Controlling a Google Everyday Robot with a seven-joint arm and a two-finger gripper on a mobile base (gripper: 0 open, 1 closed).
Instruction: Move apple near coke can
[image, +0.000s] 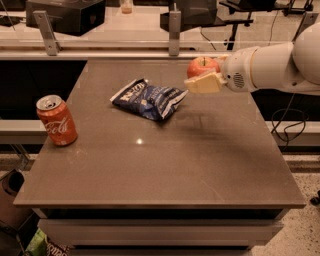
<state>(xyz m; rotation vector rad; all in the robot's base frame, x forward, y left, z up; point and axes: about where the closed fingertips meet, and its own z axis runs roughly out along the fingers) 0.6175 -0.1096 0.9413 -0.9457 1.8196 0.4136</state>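
The apple (201, 66) is red-orange with a short stem and is held in the air above the back right part of the table, just right of the chip bag. My gripper (202, 79) reaches in from the right on a white arm and is shut on the apple, with one cream finger (205, 84) across its front. The coke can (56, 120) stands upright near the table's left edge, far to the left of the apple.
A dark blue chip bag (148, 98) lies on the grey-brown table (165, 165) between the apple and the can. A rail with metal posts (173, 33) runs behind the table. Cables (287, 127) hang to the right.
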